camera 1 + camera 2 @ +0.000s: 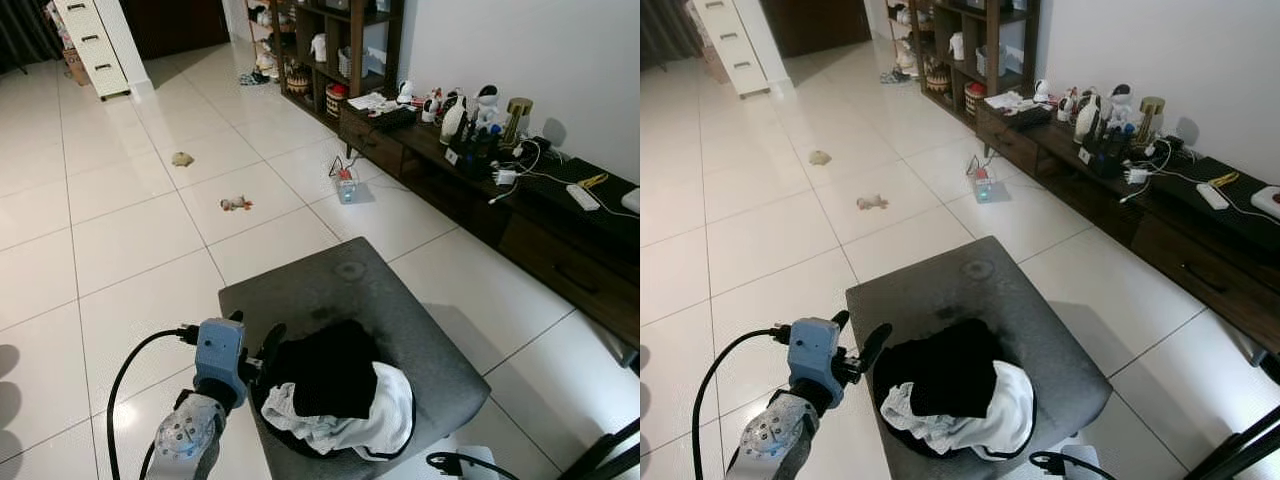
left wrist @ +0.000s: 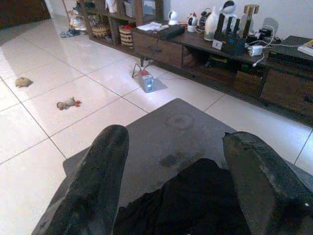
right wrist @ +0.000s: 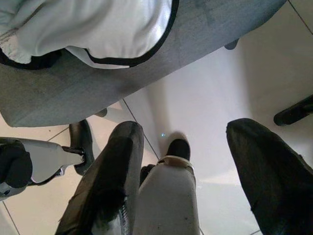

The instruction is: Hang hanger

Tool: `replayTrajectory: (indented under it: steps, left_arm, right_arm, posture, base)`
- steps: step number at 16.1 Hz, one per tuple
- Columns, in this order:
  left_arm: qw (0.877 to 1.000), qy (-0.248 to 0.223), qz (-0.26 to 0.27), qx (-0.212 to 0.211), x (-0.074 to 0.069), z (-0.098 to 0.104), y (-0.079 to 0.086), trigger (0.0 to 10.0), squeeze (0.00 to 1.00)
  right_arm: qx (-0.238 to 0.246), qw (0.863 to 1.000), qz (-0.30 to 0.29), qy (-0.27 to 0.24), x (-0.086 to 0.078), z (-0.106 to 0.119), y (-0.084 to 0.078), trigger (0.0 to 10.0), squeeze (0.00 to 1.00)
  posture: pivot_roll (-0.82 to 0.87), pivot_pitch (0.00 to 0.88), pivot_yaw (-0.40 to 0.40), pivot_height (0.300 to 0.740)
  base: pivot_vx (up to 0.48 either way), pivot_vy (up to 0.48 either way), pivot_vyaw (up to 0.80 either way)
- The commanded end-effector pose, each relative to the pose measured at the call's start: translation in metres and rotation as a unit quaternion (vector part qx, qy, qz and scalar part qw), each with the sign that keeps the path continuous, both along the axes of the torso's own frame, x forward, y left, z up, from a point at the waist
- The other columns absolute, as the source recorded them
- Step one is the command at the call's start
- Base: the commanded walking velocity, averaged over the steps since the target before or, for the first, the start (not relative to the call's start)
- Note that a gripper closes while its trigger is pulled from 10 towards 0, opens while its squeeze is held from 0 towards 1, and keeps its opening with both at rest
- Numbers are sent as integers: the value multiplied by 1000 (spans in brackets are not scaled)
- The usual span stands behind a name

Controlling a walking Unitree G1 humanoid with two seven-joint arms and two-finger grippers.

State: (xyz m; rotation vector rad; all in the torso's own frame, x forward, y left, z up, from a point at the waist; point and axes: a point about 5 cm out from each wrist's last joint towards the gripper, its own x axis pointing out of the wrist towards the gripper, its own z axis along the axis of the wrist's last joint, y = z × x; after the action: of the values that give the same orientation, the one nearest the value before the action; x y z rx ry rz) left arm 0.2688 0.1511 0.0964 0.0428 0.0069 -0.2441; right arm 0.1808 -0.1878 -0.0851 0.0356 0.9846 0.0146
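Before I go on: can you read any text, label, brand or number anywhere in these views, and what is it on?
No text can be read in any view.
Small white card on the low dark cabinet: carries a dark mark, too small and blurred to read.
Left gripper, open over the black and white clothes on the grey ottoman: no marking can be made out.

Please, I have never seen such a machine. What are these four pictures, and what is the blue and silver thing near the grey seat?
It is a walking robot with two arms. Two pictures come from cameras on its head, looking down; the other two come from cameras on its wrists, looking along two black fingers. The blue and silver thing is its left arm; its left gripper is open beside the pile of clothes, black and white, lying on the grey stool. It holds nothing. The right gripper is open too, low beside the stool, above the floor. I cannot make out a hanger.
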Motion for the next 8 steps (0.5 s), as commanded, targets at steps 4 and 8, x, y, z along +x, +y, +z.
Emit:
replayTrajectory:
  steps: [4, 8]
  left_arm:
    - [1000, 9, 9, -1, 0, -2, 2, 10000, 0]
    - [1000, 11, 12, 1, 0, -3, 4, 10000, 0]
  right_arm:
    - [5, 1000, 4, 9, -4, -2, 0, 10000, 0]
    - [1, 1000, -4, 6, -4, -2, -1, 10000, 0]
  posture:
    - [-69, 97, 24, 681]
    - [-68, 100, 24, 681]
  base:
    - [0, 0, 0]
    - [0, 0, 0]
